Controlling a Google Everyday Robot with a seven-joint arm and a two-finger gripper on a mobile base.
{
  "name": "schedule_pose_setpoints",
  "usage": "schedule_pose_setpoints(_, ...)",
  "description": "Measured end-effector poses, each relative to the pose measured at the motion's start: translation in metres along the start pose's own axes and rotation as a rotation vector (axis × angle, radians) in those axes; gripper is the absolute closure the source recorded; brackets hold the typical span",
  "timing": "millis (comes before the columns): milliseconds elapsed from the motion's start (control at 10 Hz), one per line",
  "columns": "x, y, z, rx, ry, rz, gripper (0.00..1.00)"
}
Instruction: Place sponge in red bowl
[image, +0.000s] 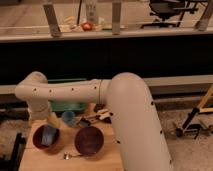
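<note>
The red bowl (36, 142) sits at the left of the small wooden table. The light blue sponge (49, 135) lies inside it, leaning toward the bowl's right side. My white arm reaches from the right across the table and bends down at the left. Its gripper (44, 123) hangs just above the bowl's back rim, right over the sponge. I cannot make out whether it still touches the sponge.
A dark maroon bowl (89, 141) stands right of the red bowl, with a spoon (70, 156) in front of it. A light blue cup (68, 118) and a green bin (67, 106) sit behind. Small utensils (97, 117) lie at the back right.
</note>
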Motion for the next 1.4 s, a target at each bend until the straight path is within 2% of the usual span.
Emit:
schedule_pose_setpoints(600,-0.0028,0.0013,0.0010,0.016,-0.005,-0.007,0.20)
schedule_pose_setpoints(900,-0.0023,0.0016,-0.0009,0.036,-0.014,-0.019,0.20)
schedule_pose_setpoints(1200,-0.0041,-0.0004,-0.0057,0.070,0.000,-0.048,0.20)
schedule_pose_setpoints(1400,-0.0031,0.0015,-0.0057,0.070,0.002,-0.047,0.20)
